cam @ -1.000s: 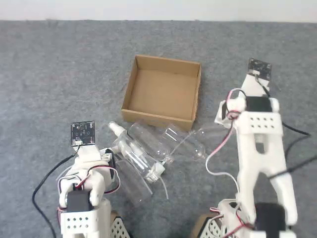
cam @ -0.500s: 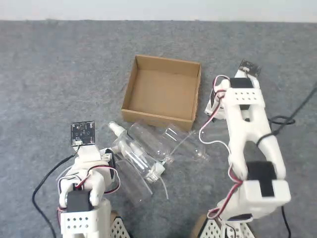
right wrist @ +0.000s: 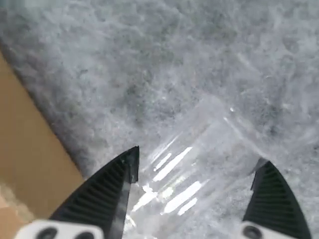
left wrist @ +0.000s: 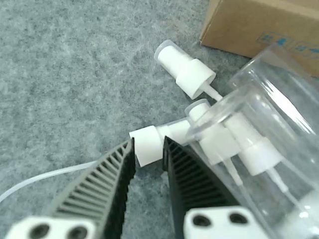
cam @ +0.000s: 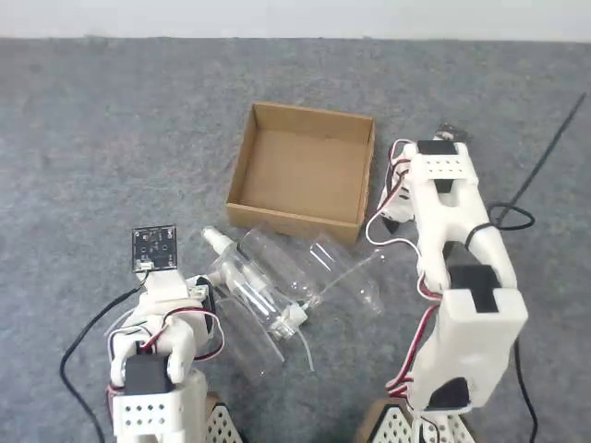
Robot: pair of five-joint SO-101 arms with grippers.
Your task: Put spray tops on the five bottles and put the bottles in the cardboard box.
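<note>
Bottles (cam: 277, 281): lying in a heap on the grey carpet (cam: 111, 138), just in front of the cardboard box (cam: 294, 220), several overlapping.
Done: from where I stand, no bottle is boxed yet. A few white tops show in the heap, but I cannot tell how many are seated.
Left to do: nearly everything, by my reckoning. That means the topping, then all five into the box.
Left gripper (left wrist: 148, 149): fingers close together, tips seemingly pinching a white spray top (left wrist: 145, 142) at the heap's edge.
Right gripper (right wrist: 197, 159): spread wide, straddling a clear bottle (right wrist: 209, 134) beside the box, with no contact that I can see.
</note>
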